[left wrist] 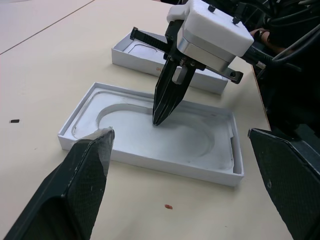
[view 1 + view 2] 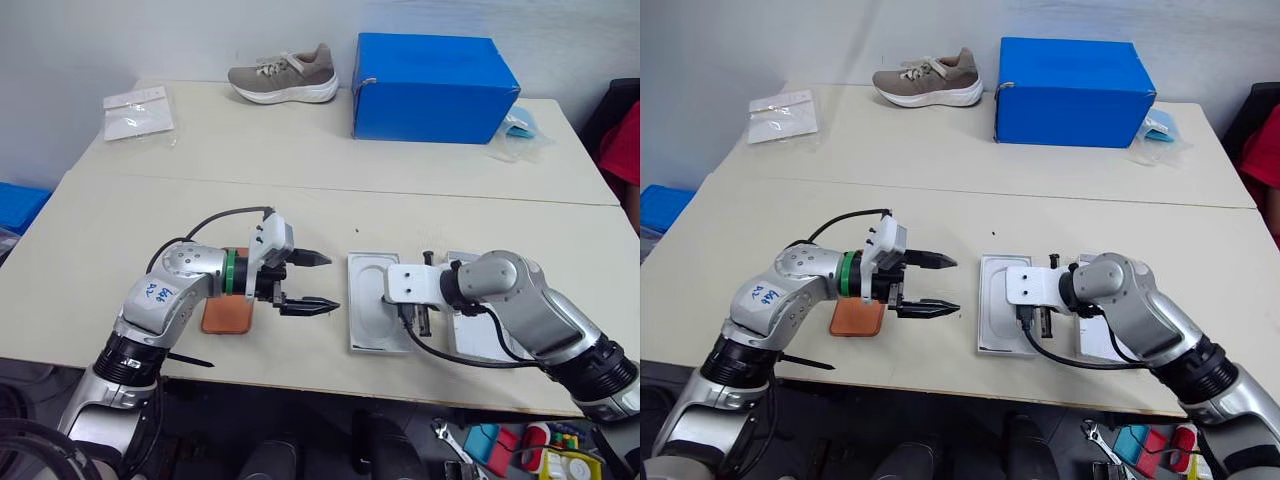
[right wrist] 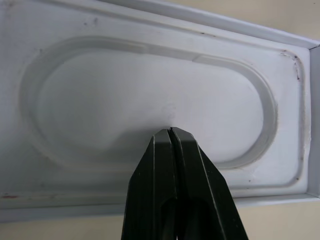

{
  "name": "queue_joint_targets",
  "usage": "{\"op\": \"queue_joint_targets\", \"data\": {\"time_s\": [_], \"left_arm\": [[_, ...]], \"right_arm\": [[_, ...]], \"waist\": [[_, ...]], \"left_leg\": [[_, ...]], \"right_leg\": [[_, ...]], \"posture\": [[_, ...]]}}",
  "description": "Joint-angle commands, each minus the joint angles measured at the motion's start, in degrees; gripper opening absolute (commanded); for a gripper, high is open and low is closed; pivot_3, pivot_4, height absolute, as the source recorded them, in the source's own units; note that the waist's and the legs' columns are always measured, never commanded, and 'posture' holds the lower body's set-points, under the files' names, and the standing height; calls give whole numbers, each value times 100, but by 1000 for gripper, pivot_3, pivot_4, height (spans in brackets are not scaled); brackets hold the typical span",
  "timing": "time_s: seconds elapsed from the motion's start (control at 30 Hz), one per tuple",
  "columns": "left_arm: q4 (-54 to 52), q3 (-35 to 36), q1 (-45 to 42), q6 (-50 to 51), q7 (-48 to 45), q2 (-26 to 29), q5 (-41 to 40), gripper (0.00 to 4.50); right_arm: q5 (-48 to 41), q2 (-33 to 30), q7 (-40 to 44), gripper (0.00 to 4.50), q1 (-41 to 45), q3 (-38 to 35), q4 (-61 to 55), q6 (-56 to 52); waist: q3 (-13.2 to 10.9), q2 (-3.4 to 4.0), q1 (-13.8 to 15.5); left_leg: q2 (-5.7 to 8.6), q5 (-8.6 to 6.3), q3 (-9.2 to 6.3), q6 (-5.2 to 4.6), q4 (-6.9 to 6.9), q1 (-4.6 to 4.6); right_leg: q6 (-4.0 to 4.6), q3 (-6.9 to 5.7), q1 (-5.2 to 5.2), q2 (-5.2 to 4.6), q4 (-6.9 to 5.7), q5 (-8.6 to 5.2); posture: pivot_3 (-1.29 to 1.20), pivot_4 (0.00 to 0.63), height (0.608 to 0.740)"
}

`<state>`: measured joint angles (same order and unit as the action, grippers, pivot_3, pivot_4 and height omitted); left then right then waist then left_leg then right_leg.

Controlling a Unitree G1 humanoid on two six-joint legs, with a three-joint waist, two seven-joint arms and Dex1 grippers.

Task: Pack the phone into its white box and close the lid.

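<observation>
Right tool [image 1: 159, 117] was pinched fully shut, tips down in the oval recess of the shallow white box [image 2: 368, 302], holding nothing. Left tool [image 2: 312, 283] gaped wide & empty, just beside the flat copper-orange phone [image 2: 227, 317] lying on the beige worktop [image 2: 120, 230]. Second white tray w/ phone outline, the lid [image 1: 131, 54], sat just to the right.

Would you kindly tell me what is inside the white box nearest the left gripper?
The white box holds a white insert with an oval recess; the right gripper's shut fingers dip into it. Whatever lies beneath the insert is covered.
</observation>
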<state>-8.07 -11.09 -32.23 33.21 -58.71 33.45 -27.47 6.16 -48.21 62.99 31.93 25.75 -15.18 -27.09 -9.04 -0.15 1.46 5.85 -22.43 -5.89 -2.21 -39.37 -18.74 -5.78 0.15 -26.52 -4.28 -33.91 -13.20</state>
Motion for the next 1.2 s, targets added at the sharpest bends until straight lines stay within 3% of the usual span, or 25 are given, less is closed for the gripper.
{"op": "queue_joint_targets", "data": {"time_s": [0.03,0.37,0.53,0.63,0.77,0.93,1.2], "left_arm": [[-39,94,-64,-100,-41,-45,28,4500],[-118,653,263,614,22,394,-274,4500],[278,1927,693,2216,-76,1199,-1275,4500],[887,2288,891,2697,-432,1915,-1426,4500],[1722,2193,1042,2606,-850,2669,-1076,4500],[2371,1555,905,2577,-986,3082,-501,4500],[2497,785,415,3529,-541,2560,-228,4500]], "right_arm": [[-187,122,20,7,-115,-215,-188,-417],[-1612,961,-494,7,-288,-1691,-924,-1362],[-1848,1116,-483,7,-153,-1465,-828,-1243],[-1773,1449,-546,7,120,-1080,-561,-1079],[-1492,1724,-536,7,386,-570,-93,-612],[-976,2148,-550,7,839,89,797,96],[-269,2988,-567,7,1374,830,2168,907]], "waist": [[0,0,0],[-1,1,-16],[-2,3,-50],[-4,6,-136],[-7,10,-152],[-9,14,-159],[-4,25,-153]], "left_leg": [[0,0,-1,0,0,0],[-3,0,-2,0,-1,-5],[-3,0,-2,0,0,-6],[-8,0,-1,1,2,-2],[-6,-1,-2,2,9,3],[1,-1,3,1,14,2],[8,1,-2,-1,13,4]], "right_leg": [[0,0,0,0,0,0],[0,2,-7,5,-5,0],[0,3,-9,5,-4,0],[1,3,-11,12,-12,0],[4,1,-9,9,-10,-2],[4,-27,-11,8,-8,-2],[6,-75,-15,-6,-24,-3]], "posture": [[0,150,740],[0,150,740],[0,150,740],[0,150,740],[0,150,740],[0,150,740],[0,150,740]]}}
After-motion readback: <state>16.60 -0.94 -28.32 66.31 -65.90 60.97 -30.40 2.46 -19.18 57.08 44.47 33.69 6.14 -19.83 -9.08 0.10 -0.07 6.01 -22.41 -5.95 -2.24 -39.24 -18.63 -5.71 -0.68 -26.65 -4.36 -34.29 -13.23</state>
